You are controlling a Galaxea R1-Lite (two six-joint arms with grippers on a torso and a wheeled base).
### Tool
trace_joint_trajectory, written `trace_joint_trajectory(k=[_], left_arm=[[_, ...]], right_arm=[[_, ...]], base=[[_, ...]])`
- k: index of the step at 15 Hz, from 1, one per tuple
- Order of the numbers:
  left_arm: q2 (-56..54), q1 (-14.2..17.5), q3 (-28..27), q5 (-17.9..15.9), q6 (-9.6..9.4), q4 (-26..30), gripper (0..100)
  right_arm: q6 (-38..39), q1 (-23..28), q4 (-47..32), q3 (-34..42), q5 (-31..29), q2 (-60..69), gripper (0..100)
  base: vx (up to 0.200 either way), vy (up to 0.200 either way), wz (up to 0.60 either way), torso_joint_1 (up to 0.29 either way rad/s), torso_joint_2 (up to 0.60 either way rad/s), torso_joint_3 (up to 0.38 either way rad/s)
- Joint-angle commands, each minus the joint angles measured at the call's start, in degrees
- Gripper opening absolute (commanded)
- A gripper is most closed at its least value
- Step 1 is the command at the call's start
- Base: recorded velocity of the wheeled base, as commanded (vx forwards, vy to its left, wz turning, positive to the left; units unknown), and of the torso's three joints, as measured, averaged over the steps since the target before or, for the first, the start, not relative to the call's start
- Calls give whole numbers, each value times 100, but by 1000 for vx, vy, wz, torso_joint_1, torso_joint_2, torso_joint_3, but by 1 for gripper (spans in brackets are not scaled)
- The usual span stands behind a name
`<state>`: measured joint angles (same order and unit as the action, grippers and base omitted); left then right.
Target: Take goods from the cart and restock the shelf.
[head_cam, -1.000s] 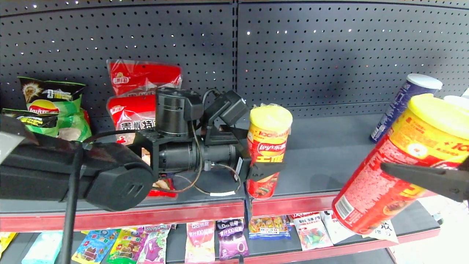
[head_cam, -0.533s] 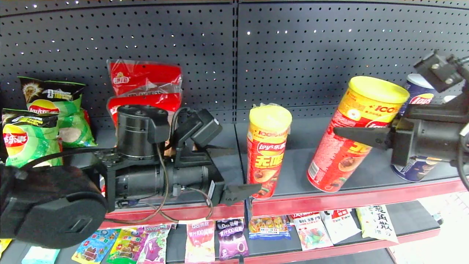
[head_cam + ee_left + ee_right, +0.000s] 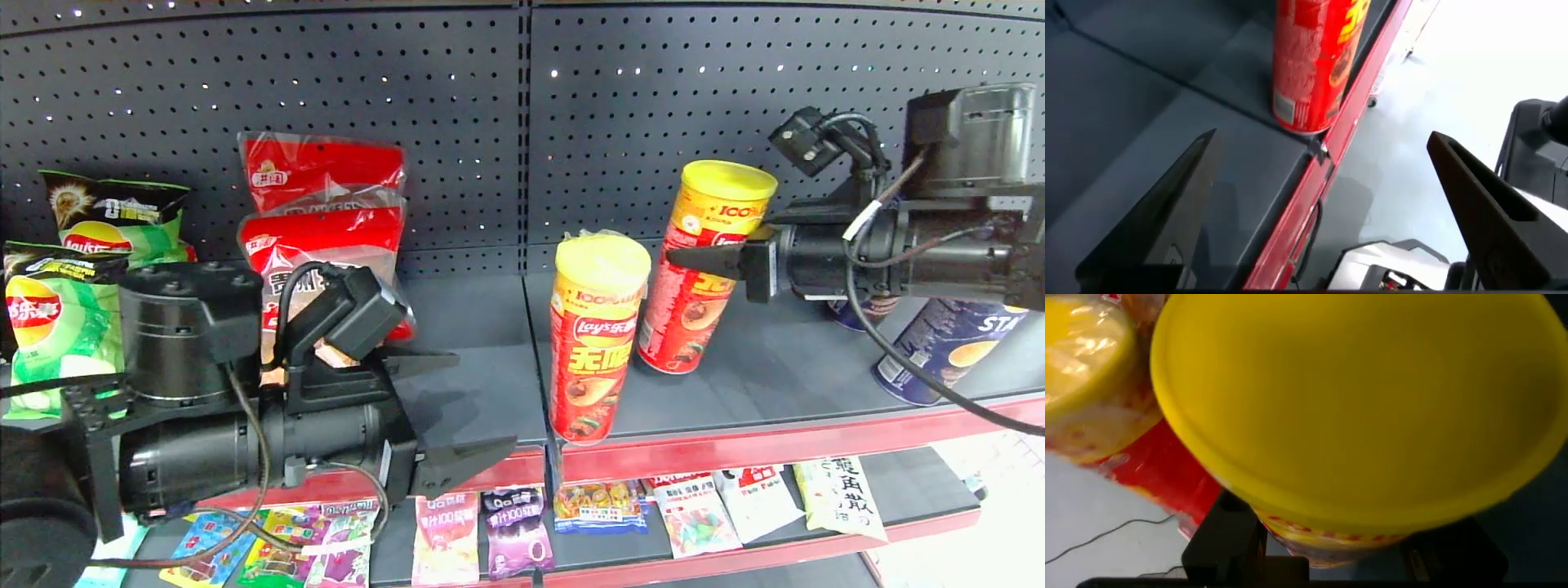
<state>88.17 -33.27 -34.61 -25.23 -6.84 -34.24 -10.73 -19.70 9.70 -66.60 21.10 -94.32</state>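
Observation:
A red chip can with a yellow lid (image 3: 596, 335) stands upright at the front edge of the grey shelf (image 3: 759, 367), free of both grippers. My left gripper (image 3: 457, 412) is open to the left of it, in front of the shelf edge; the left wrist view has that can (image 3: 1310, 65) beyond the spread fingers (image 3: 1167, 220). My right gripper (image 3: 704, 255) is shut on a second, like can (image 3: 694, 294), slightly tilted, just behind and right of the first, its base at or near the shelf. Its yellow lid (image 3: 1355, 408) looms in the right wrist view.
Blue chip cans (image 3: 947, 351) sit at the shelf's right end under my right arm. Red snack bags (image 3: 318, 204) and green chip bags (image 3: 65, 302) stand at the back left. Small packets (image 3: 514, 523) lie on the lower shelf. Bare shelf lies between the bags and the cans.
My left gripper has drawn back to the left. My right arm has carried its can left onto the shelf and brought it more upright.

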Motion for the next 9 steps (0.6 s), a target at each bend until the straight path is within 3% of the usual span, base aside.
trace_joint_trajectory(k=[1,9], left_arm=[[-389,154,191,1,-2,-3,100],[-521,180,183,45,192,5,100]], right_arm=[[1,-95,-12,-653,8,-772,0],[1,-509,-56,-2085,-10,-2029,0]], base=[[0,0,0,0,0,0],[0,0,0,0,0,0]])
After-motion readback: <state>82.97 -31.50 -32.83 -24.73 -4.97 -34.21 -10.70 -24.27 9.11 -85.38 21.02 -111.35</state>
